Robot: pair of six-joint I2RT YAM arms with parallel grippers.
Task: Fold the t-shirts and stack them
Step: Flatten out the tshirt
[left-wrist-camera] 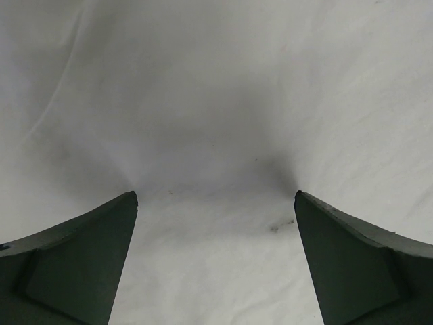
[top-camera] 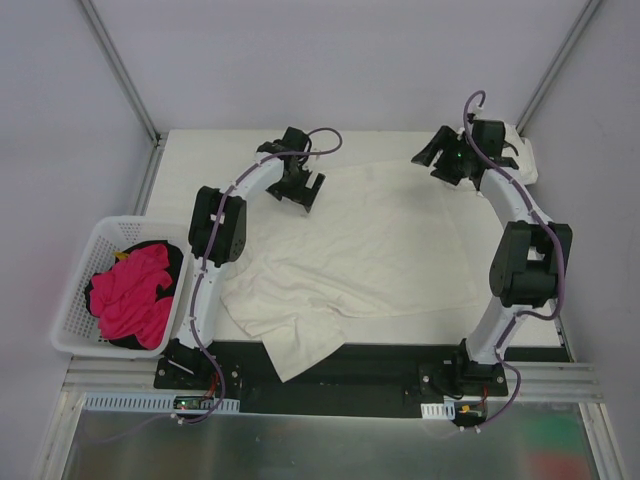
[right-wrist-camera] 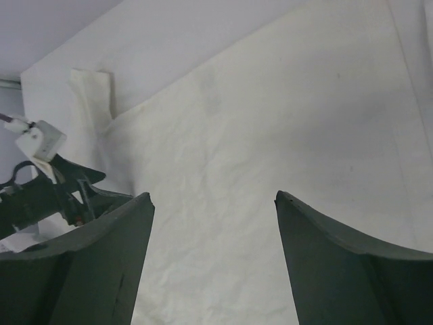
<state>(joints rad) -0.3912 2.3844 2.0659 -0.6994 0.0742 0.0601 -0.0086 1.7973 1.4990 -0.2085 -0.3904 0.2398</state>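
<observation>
1. Plain gray walls all round with metal frame posts in the corners, and a white tabletop [top-camera: 220, 150] in the middle of it.
2. The cream t-shirt [top-camera: 380, 250] is the thing to look at. It's spread over the middle of the tabletop, mostly flat but wrinkly, with its near left part bunched up in folds.
3. One near corner of the t-shirt flops over the tabletop's front edge onto the black base strip [top-camera: 380, 365] the arms are bolted to.
4. The left end effector [top-camera: 300, 192] is at the t-shirt's far left edge. In the left wrist view its fingers [left-wrist-camera: 81, 257] are spread wide, with only pale cloth [left-wrist-camera: 216, 101] below the gap and nothing pinched.
5. The right end effector [top-camera: 440, 158] hangs at the t-shirt's far right corner. In its own wrist view its fingers [right-wrist-camera: 101, 257] stand apart above the cloth [right-wrist-camera: 270, 135], also gripping nothing.
6. Just past the t-shirt's far right corner, behind the right arm, there's a white bundle [top-camera: 527, 160]. It's mostly hidden, so I can't make out any print on it.
7. Well left of the t-shirt, off the tabletop's edge, a white basket [top-camera: 75, 290] holds a pink cloth [top-camera: 130, 295] lying on something black [top-camera: 160, 250].
</observation>
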